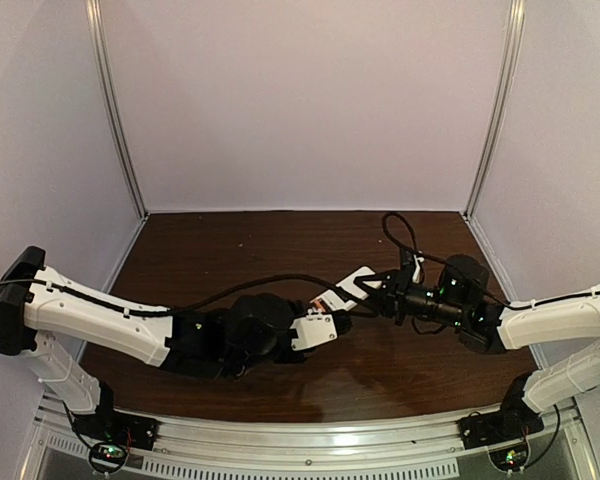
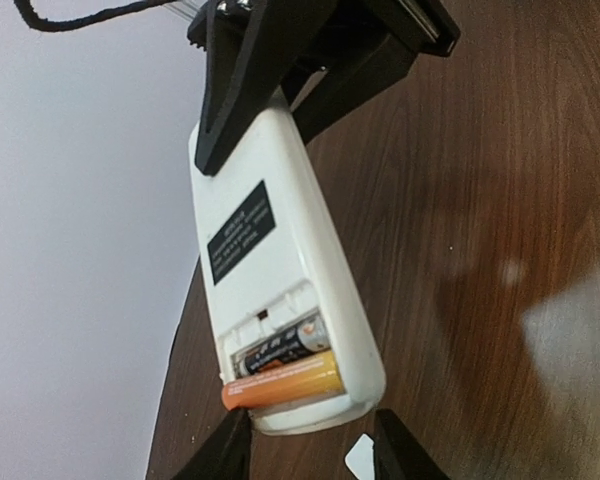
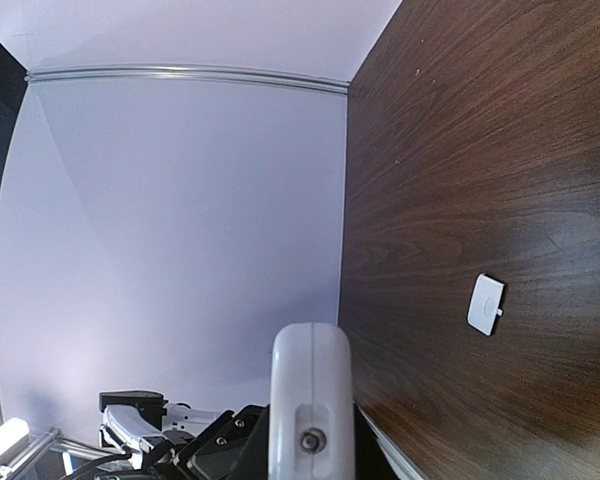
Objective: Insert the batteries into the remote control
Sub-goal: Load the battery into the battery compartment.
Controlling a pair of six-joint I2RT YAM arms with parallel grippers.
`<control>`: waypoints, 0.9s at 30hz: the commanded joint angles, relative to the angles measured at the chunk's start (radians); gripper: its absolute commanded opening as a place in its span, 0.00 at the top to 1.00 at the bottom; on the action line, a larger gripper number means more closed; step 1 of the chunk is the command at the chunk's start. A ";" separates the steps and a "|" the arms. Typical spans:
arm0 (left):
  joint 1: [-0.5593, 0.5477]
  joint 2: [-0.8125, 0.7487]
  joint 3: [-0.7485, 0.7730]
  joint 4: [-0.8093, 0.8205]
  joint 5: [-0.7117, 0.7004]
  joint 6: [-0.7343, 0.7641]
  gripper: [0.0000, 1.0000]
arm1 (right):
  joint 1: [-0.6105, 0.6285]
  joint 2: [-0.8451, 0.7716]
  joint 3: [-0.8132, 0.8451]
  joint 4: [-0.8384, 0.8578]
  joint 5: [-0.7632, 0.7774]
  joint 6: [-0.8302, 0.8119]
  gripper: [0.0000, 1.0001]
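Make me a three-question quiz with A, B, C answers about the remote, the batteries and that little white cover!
1. The right gripper is: A. wide open; B. shut on the remote control; C. shut on a pencil.
2. How many batteries lie in its recess? A. none; B. one; C. two.
3. Where is the white cover? A. on the table; B. over the recess; C. in the right gripper.

Answers:
1 B: its black fingers clamp the remote's end far from the batteries.
2 C: one orange, one dark, side by side.
3 A: it lies flat on the wood, apart from the remote.
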 commanded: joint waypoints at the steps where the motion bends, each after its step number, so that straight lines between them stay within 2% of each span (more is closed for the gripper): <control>1: -0.005 0.021 0.003 -0.138 0.025 0.029 0.57 | 0.010 -0.050 0.024 0.138 -0.059 0.015 1.00; 15: 0.053 -0.208 -0.080 -0.127 0.129 -0.150 0.51 | -0.008 -0.072 -0.010 0.140 -0.060 -0.009 1.00; 18: 0.105 -0.286 -0.102 -0.098 0.213 -0.236 0.45 | -0.011 -0.077 -0.016 0.143 -0.075 -0.033 1.00; 22: 0.217 -0.406 -0.116 -0.109 0.402 -0.397 0.32 | -0.017 -0.098 -0.019 0.119 -0.089 -0.099 1.00; 24: 0.239 -0.451 -0.128 -0.086 0.443 -0.465 0.31 | -0.020 -0.110 -0.015 0.098 -0.085 -0.120 1.00; 27: 0.226 -0.504 -0.163 -0.019 0.487 -0.406 0.31 | -0.023 -0.118 0.004 0.050 -0.073 -0.135 1.00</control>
